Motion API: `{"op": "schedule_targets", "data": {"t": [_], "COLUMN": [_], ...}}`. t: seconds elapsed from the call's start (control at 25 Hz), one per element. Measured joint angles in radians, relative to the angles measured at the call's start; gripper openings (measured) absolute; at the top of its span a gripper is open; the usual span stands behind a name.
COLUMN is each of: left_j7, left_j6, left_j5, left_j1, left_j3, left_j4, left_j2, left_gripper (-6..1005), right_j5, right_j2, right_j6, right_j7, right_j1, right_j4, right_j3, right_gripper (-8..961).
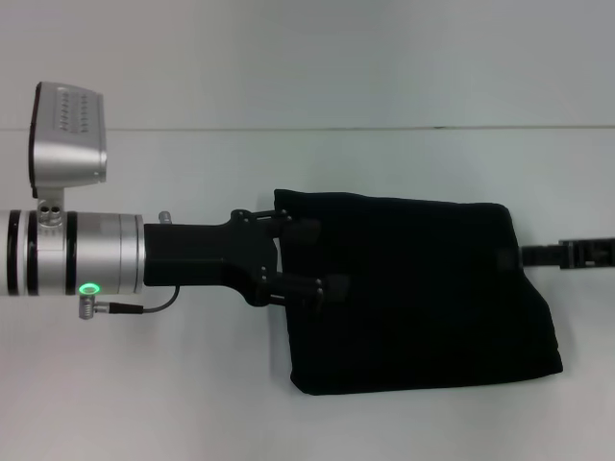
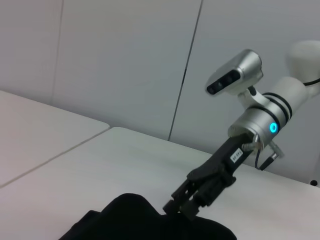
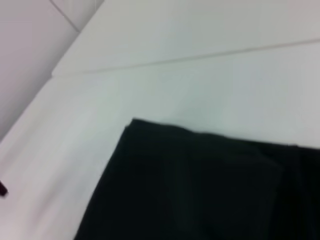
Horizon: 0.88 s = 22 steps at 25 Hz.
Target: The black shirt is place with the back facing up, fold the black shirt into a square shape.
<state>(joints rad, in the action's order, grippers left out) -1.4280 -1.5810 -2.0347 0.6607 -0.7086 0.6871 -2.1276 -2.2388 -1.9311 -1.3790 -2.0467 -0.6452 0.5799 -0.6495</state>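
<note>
Black shirt [image 1: 423, 293] sits mid-table, already roughly square. Left gripper [image 1: 309, 259] spread wide at its left edge; right gripper [image 1: 509, 257] unclear. Probably just flatten the edges gently.

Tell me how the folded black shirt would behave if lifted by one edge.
Probably floppy: the black shirt lies in soft, rounded folds on the table, so it would likely droop and unfold. Likely light, being thin fabric. The left claw sits at its edge; a one-sided pull may drag the layers unevenly.

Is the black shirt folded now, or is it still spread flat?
Folded. The shirt lies as a compact, roughly rectangular bundle on the table; no sleeves or neckline show.
</note>
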Motion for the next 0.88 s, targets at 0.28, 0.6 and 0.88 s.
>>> {"op": "schedule_targets", "data": {"t": [0.28, 0.6, 0.88], "left_j7": [-0.001, 0.000, -0.004], "left_j6": [0.020, 0.061, 0.080], "left_j5": [-0.007, -0.007, -0.007], "left_j1": [0.001, 0.004, 0.002], "left_j3": [0.000, 0.000, 0.002], "left_j4": [0.003, 0.004, 0.004], "left_j2": [0.001, 0.000, 0.000], "left_gripper": [933, 933, 933], "right_j5": [-0.008, -0.010, -0.013], "right_j2": [-0.006, -0.017, -0.032], "right_j6": [0.037, 0.117, 0.216], "right_j7": [-0.117, -0.159, -0.157], "right_j1": [-0.040, -0.082, -0.125], "right_j4": [-0.010, -0.052, -0.106], "right_j3": [0.002, -0.005, -0.049], "right_gripper": [718, 867, 868]}}
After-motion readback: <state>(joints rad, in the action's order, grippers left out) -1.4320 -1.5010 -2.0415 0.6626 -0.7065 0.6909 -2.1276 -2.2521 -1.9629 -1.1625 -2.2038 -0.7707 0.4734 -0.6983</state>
